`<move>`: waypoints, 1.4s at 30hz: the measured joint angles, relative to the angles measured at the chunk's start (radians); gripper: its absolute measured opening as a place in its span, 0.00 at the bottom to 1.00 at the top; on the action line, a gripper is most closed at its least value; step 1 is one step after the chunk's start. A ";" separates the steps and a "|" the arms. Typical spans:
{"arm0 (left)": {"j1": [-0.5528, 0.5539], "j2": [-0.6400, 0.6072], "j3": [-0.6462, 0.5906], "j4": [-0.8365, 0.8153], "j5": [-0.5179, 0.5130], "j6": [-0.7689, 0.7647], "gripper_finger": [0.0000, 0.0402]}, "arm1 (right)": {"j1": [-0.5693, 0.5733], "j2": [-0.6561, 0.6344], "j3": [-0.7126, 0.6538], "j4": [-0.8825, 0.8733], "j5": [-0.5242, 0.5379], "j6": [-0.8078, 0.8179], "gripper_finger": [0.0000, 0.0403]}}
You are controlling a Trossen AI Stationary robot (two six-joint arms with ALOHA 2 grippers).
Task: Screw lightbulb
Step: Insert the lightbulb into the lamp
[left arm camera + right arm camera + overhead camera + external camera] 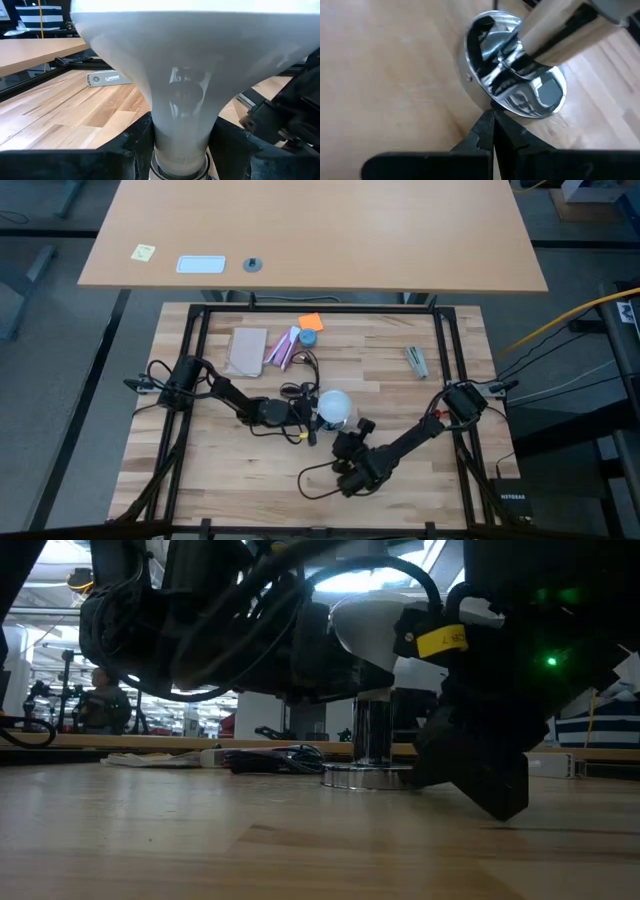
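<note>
We are closing our left gripper (181,150) narrowly around the neck of the lightbulb (185,75), one dark finger on each side, so the bulb is held just above its base. The globe is flaring wide above those fingers, and the bulb's long axis is standing upright, straight over the socket (368,776); in the low view the chrome stem is running down from the bulb into that round silvery base on the table (230,470). That upright line through bulb and socket is what the coming twist is turning on, we judge.

We are keeping our right gripper (493,131) fully shut, holding nothing, its tips pressing at the rim of the socket, seemingly to steady it. From the socket, the left arm is reaching in from one side and the right arm from the other, both close. A dark cord (268,758) is lying just beside the socket; the packets (283,348) and card are lying well apart from it, so room around it looks open, though the two grippers are crowding each other.
</note>
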 joint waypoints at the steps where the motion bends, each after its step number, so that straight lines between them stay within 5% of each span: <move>1: 0.000 0.000 0.000 0.000 -0.001 0.000 0.38 | -0.005 0.000 0.000 -0.009 0.007 0.000 0.01; 17: -0.002 0.000 0.000 0.000 0.022 -0.011 0.38 | 0.004 -0.034 -0.008 -0.094 0.078 -0.025 0.01; 29: -0.002 0.000 0.000 0.001 0.005 -0.014 0.38 | 0.052 -0.049 0.015 0.153 0.067 -0.166 0.01; 42: -0.001 0.000 0.000 0.001 0.004 -0.012 0.38 | 0.044 0.007 0.016 0.228 -0.029 -0.190 0.01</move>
